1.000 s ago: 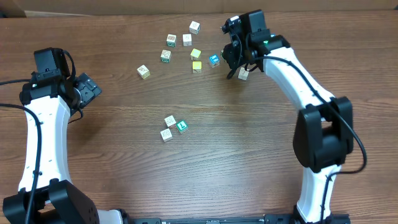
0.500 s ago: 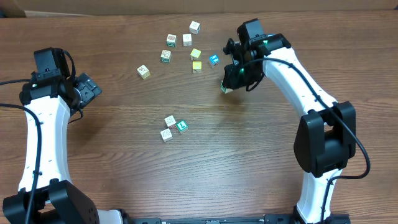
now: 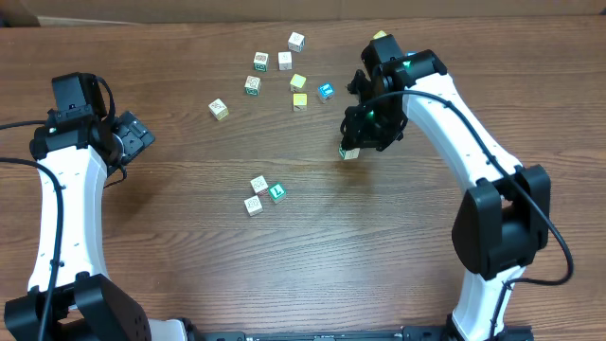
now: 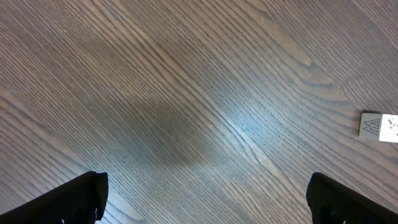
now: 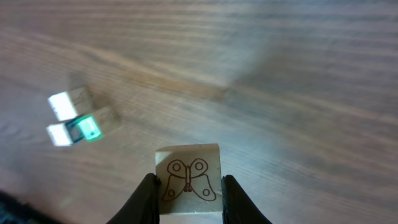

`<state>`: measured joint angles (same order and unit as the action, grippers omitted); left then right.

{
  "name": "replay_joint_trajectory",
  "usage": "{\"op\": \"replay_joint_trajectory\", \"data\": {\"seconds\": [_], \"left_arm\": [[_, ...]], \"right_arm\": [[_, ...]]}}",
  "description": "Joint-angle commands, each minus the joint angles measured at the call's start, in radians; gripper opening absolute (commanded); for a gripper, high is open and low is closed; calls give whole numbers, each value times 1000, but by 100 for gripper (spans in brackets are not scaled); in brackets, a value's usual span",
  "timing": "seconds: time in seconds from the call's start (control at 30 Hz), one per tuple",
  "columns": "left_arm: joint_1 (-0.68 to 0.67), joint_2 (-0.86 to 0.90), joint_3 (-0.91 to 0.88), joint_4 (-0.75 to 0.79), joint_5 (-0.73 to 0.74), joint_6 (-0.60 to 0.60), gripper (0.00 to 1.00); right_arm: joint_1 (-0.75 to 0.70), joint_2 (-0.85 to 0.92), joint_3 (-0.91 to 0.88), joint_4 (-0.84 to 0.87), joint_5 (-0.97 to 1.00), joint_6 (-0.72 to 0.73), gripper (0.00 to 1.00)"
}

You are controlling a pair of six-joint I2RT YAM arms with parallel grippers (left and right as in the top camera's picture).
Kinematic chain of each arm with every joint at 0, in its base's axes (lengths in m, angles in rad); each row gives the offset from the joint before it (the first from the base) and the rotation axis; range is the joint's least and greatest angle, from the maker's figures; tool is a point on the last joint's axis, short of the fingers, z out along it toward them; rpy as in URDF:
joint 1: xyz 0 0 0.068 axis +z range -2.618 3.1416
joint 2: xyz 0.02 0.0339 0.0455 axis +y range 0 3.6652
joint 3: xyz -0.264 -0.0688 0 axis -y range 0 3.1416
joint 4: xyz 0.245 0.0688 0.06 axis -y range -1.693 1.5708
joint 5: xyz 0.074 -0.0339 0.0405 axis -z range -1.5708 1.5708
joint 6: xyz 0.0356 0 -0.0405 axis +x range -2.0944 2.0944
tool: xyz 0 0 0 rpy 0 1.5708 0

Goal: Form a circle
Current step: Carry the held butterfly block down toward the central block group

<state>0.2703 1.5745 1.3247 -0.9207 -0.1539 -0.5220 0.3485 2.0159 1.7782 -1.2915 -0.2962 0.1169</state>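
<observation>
Pale cube (image 5: 188,177) sat pinched in my right gripper (image 5: 188,196), kept ready, I judged, to join the circle (image 3: 263,194); left gripper (image 4: 208,202) gaped wide, empty.

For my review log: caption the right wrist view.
Right gripper grips a butterfly-printed cube; the small cube cluster lies on the table to its left.

A brown wood-grain table (image 3: 312,284) fills the frame. In the upper middle, small loose cubes lie scattered and apart. A pale yellow cube (image 3: 298,81) sits just above a second yellow cube (image 3: 300,100), with a blue-faced cube (image 3: 326,91) to their right. A top whitish cube (image 3: 296,41), a middle whitish cube (image 3: 285,61) and a green-printed whitish cube (image 3: 260,62) lie higher. A green-printed cube (image 3: 253,84) and a cream cube (image 3: 219,110) lie further left. In the left wrist view, a zigzag-marked whitish cube (image 4: 379,127) sits at the right edge.
</observation>
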Motion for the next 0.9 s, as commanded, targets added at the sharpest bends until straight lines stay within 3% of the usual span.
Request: {"op": "replay_joint_trajectory", "data": {"seconds": [0.0, 0.3, 0.53, 0.67, 0.87], "left_arm": [[-2, -9, 11, 2, -6, -13, 100], [-2, -9, 11, 2, -6, -13, 100], [-2, -9, 11, 2, -6, -13, 99], [-2, -9, 11, 2, -6, -13, 100], [-2, -9, 11, 2, -6, -13, 100]], "right_arm": [[53, -53, 11, -26, -40, 39, 19], [266, -53, 10, -114, -45, 89, 18], [478, -52, -7, -132, 119, 284, 17], [586, -52, -54, -96, 266, 429, 14], [634, -52, -159, 57, 288, 521, 4]]}}
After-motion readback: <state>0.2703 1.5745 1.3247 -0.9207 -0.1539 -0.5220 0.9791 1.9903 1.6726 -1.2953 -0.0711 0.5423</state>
